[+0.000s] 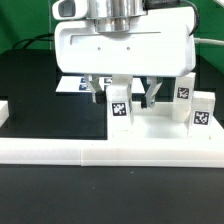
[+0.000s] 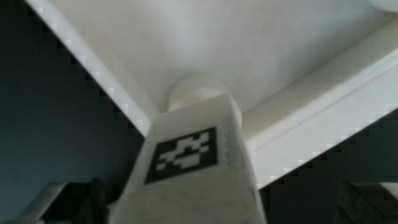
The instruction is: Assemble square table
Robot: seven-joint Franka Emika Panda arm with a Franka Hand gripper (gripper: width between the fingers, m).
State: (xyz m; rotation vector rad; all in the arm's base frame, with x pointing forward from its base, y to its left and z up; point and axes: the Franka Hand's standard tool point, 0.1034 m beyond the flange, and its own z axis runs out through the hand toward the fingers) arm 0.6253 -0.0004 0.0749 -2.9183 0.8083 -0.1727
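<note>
The white square tabletop [image 1: 150, 135] lies flat behind the front rail and fills the far part of the wrist view [image 2: 214, 40]. One white tagged leg [image 1: 118, 108] stands upright on it, its far end at a tabletop corner [image 2: 187, 150]. My gripper [image 1: 122, 97] straddles this leg from above. Its dark fingers [image 2: 71, 203] sit on either side with gaps to the leg, so it is open and not gripping. Two more tagged legs [image 1: 183, 100] [image 1: 201, 113] stand at the exterior view's right.
The long white border rail [image 1: 110, 155] runs along the front of the tabletop. The marker board [image 1: 72, 85] lies on the black table behind my gripper, at the exterior view's left. A white block [image 1: 3, 110] is at the left edge.
</note>
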